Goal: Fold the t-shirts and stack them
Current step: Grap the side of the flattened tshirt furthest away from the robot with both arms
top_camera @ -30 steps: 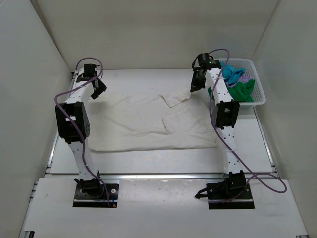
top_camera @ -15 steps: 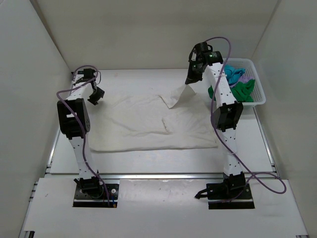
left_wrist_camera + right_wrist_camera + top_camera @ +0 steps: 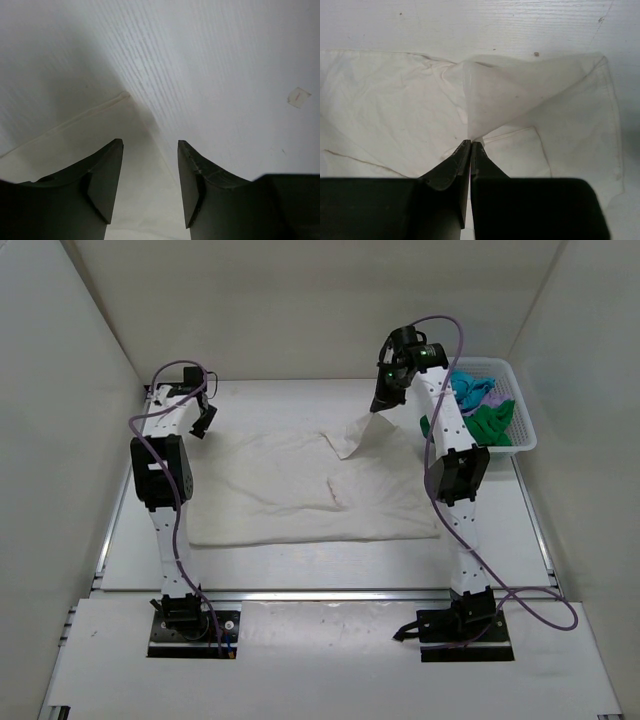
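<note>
Cream-white t-shirt lies spread on the table between the two arms. One far flap is pulled up into a tent directly under the right gripper.

Right gripper: jaws pinched tight on the tip of that flap. The wrist view shows the cloth fanning down and away from the closed fingertips.
- Vs 1 s ago: the gripper was lower and the flap was only slightly lifted. Now it's raised with the flap hanging from it.
- Barely any change over the last half second.

Left gripper: jaws apart, nothing between them. It hovers over the shirt's far-left edge, with the hem running diagonally just ahead of the fingertips. Since the earlier frames it has moved lower.

Green, turquoise and lilac t-shirts are bunched in the white basket, just to the right of the right gripper.
</note>
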{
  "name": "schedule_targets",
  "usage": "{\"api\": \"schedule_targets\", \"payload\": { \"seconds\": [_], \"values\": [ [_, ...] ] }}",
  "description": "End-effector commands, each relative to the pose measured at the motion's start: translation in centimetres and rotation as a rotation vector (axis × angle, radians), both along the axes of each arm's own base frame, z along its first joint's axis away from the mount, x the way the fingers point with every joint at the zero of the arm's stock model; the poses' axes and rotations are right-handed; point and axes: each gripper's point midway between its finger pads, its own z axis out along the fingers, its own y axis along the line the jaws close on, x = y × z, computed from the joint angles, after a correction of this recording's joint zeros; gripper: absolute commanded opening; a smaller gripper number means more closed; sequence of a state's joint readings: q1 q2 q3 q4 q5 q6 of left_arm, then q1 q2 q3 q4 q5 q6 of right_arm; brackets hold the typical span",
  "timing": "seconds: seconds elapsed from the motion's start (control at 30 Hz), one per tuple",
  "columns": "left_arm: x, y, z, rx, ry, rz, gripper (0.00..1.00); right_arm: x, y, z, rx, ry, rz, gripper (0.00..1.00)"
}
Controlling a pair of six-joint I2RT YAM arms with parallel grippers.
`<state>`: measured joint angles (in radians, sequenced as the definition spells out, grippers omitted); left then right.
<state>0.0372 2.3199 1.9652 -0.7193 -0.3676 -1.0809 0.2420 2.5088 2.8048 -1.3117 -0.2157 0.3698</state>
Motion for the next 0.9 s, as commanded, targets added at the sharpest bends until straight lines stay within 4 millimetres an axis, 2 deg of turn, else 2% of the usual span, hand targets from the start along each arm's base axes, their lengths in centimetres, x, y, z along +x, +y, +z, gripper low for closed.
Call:
{"api": "schedule_targets", "payload": {
  "seconds": [0.0,0.07,0.13,0.17,0.2,0.23,0.27,0.3,0.37,0.43,0.5,0.53,0.57,0.6,0.63,0.7,0.73,0.77,0.87],
  "values": [
    [-0.5,0.8,2.2,0.033,-0.026,0.055,0.61,0.1,-1.2,3.9,0.043,-0.074,-0.013,0.01],
    [-0.7,0.6,2.0,0.038,-0.007,0.041,0.64,0.2,-1.6,4.5,0.050,-0.090,-0.012,0.00],
    [-1.4,1.4,1.9,0.040,0.000,0.046,0.66,0.1,-1.9,4.5,0.062,-0.079,-0.016,0.00],
    [-2.0,1.7,1.7,0.036,0.002,0.043,0.70,0.3,-2.0,4.7,0.068,-0.086,-0.012,0.00],
    [-1.7,2.0,2.2,0.046,-0.026,0.036,0.72,0.4,-2.5,4.6,0.070,-0.085,-0.025,0.00],
    [-2.8,2.8,1.9,0.068,-0.005,0.034,0.73,0.4,-2.6,4.7,0.071,-0.086,-0.022,0.01],
    [-3.4,4.1,2.7,0.101,-0.004,0.044,0.74,0.5,-2.8,4.4,0.066,-0.082,-0.023,0.00],
    [-4.2,4.4,1.8,0.110,0.018,0.039,0.75,0.5,-2.8,4.7,0.073,-0.088,-0.025,0.01],
    [-6.2,6.1,1.6,0.128,0.040,0.045,0.74,0.5,-2.7,4.5,0.077,-0.082,-0.022,0.01],
    [-6.4,6.6,1.6,0.113,0.005,0.050,0.73,0.7,-2.3,4.3,0.080,-0.086,-0.016,0.00],
    [-5.8,5.3,1.8,0.084,-0.024,0.000,0.72,0.6,-1.9,3.7,0.072,-0.072,-0.007,0.01],
    [-5.0,4.4,2.4,0.092,-0.040,-0.037,0.72,0.7,-1.9,3.0,0.064,-0.060,-0.009,0.00],
    [-4.1,3.7,2.9,0.110,-0.047,-0.080,0.72,0.5,-1.8,3.3,0.061,-0.063,-0.011,0.00],
    [-2.8,2.6,4.0,0.155,-0.062,-0.126,0.74,0.3,-0.8,3.5,0.065,-0.068,0.003,0.00],
    [-2.5,2.3,4.2,0.180,-0.045,-0.141,0.76,0.4,-0.9,3.6,0.064,-0.076,0.007,0.01],
    [-0.2,2.4,5.5,0.186,-0.059,-0.144,0.77,0.1,-0.7,3.7,0.051,-0.074,0.006,0.01],
    [-0.5,2.5,4.9,0.167,-0.026,-0.145,0.77,-0.1,0.0,3.8,0.047,-0.080,0.019,0.00],
    [0.4,3.0,5.0,0.152,-0.038,-0.119,0.76,-0.2,0.1,3.8,0.047,-0.074,0.016,0.00],
    [-0.1,3.9,3.0,0.098,0.036,-0.081,0.75,-0.4,0.6,4.2,0.039,-0.088,0.022,0.01]
  ]
}}
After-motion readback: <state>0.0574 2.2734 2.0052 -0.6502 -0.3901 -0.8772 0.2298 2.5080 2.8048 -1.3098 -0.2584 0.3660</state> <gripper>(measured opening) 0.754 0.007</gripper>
